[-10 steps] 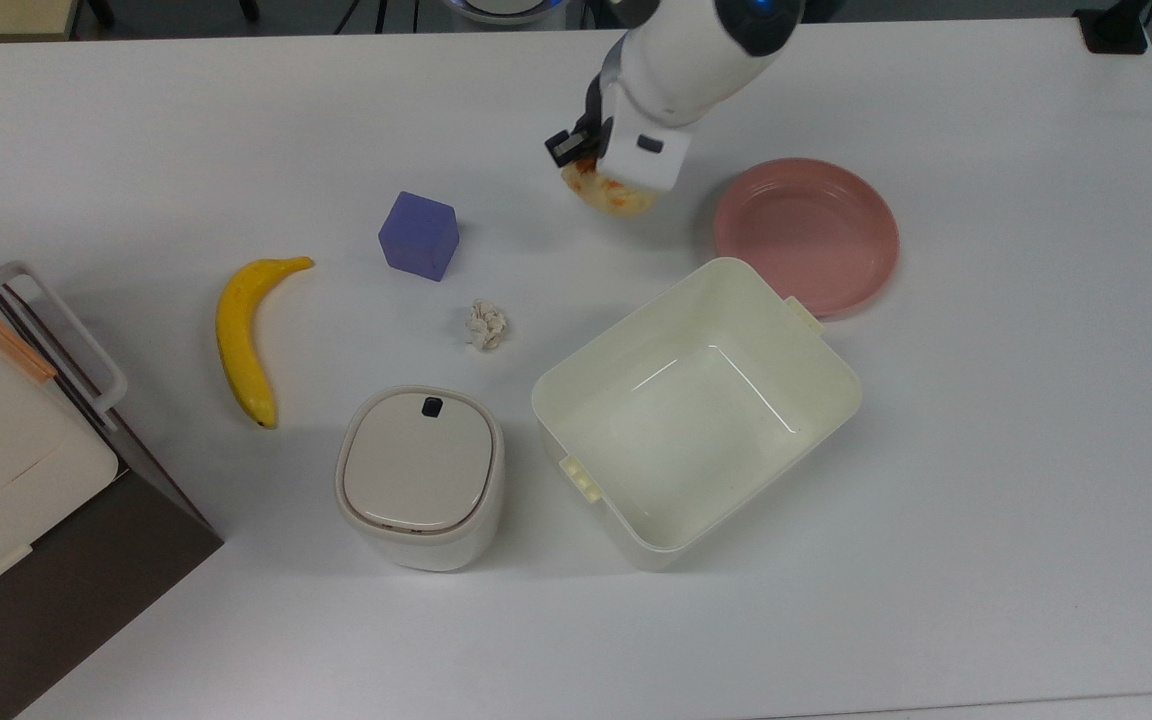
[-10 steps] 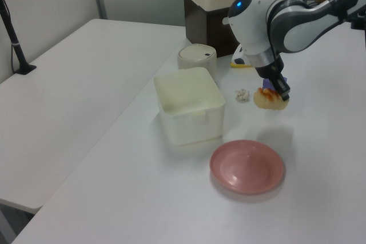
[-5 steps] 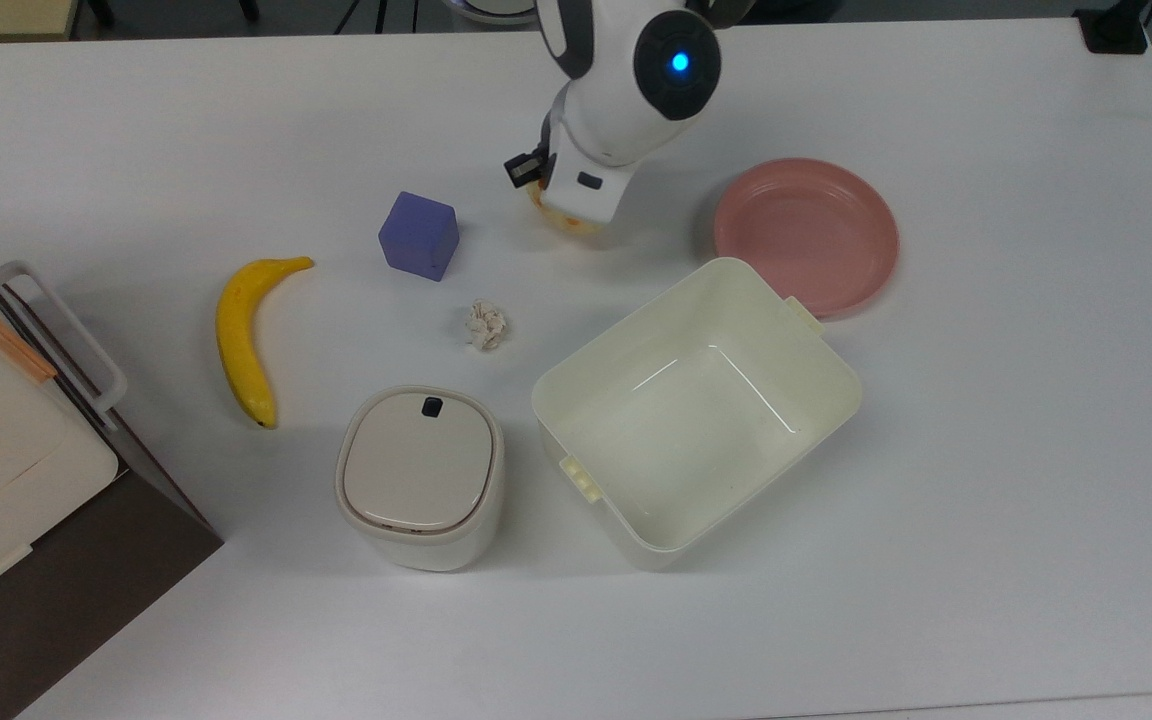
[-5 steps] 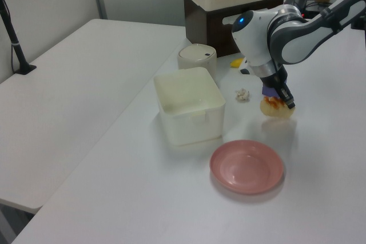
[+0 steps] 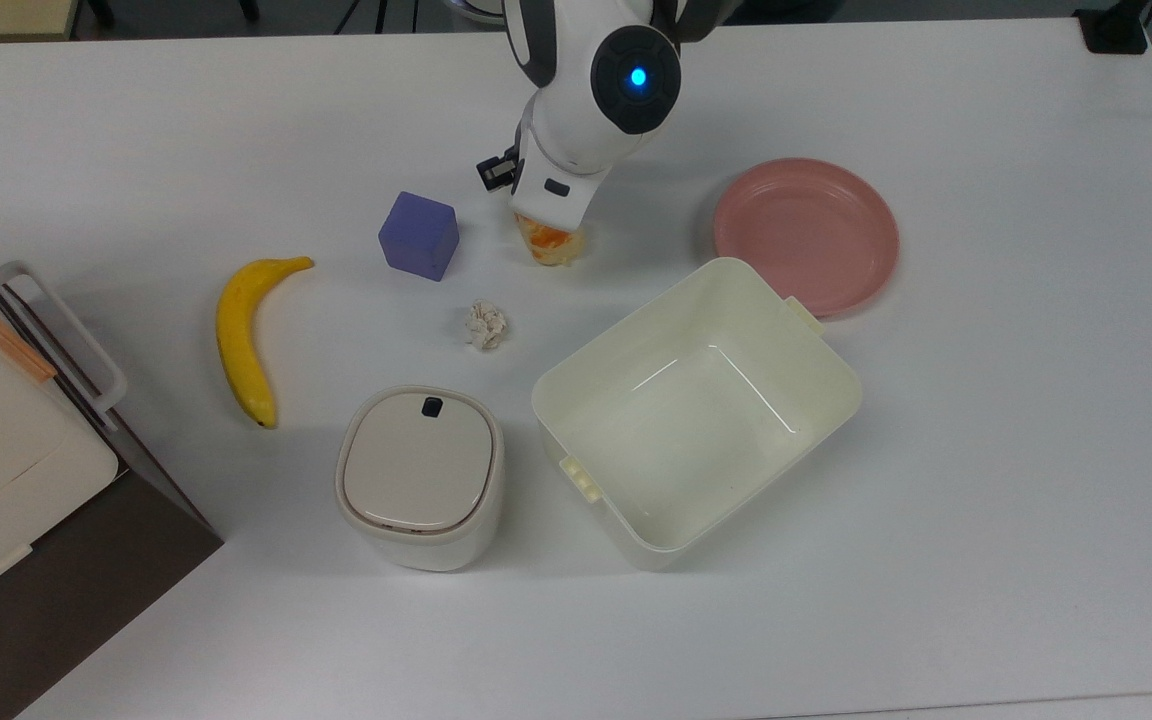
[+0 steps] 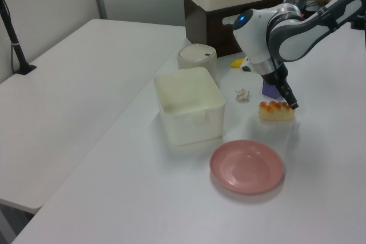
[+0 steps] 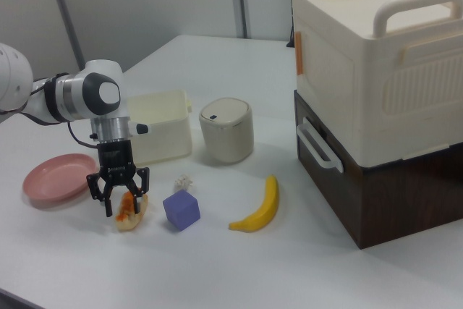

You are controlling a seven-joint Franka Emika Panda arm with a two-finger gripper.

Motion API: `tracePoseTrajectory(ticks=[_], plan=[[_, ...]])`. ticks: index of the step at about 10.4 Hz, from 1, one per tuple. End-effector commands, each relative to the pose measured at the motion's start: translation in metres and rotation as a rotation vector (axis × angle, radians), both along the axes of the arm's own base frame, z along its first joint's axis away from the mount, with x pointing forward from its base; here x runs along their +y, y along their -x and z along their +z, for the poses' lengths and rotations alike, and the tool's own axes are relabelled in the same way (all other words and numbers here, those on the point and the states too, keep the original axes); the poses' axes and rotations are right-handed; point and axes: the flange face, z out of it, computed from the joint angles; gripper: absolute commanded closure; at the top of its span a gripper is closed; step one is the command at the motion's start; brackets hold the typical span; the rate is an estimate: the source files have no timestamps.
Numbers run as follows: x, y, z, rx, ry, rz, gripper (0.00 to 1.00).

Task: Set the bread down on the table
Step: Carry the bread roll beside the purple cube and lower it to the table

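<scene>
The bread (image 6: 277, 111) lay flat on the worktop (image 5: 986, 480), straddled by the gripper (image 7: 119, 195), whose fingers stood spread apart and held nothing, so the release step looked done; the next move would call for a straight lift clear of the bun without nudging it. Around the gripper were one purple cube (image 5: 419, 236) just beside it, one paper ball (image 5: 486, 325) near, one pink plate (image 5: 806, 234), one open tub (image 5: 696, 410), one lidded bin (image 5: 421, 477) and one banana (image 5: 246, 338) well apart.
</scene>
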Motion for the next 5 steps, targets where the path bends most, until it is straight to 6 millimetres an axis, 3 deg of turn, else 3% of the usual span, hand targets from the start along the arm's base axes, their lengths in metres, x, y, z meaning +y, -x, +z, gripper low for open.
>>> tracePoseTrajectory(ticks=[1,2,3,5], plan=[[-0.006,-0.003,0.011,-0.045,-0.011,-0.038,0.0],[-0.017,-0.012,0.027,-0.086,-0.011,-0.075,0.0],[-0.034,-0.034,0.069,-0.212,-0.011,-0.171,0.0],[-0.07,-0.061,0.154,-0.392,-0.054,-0.362,0.0]])
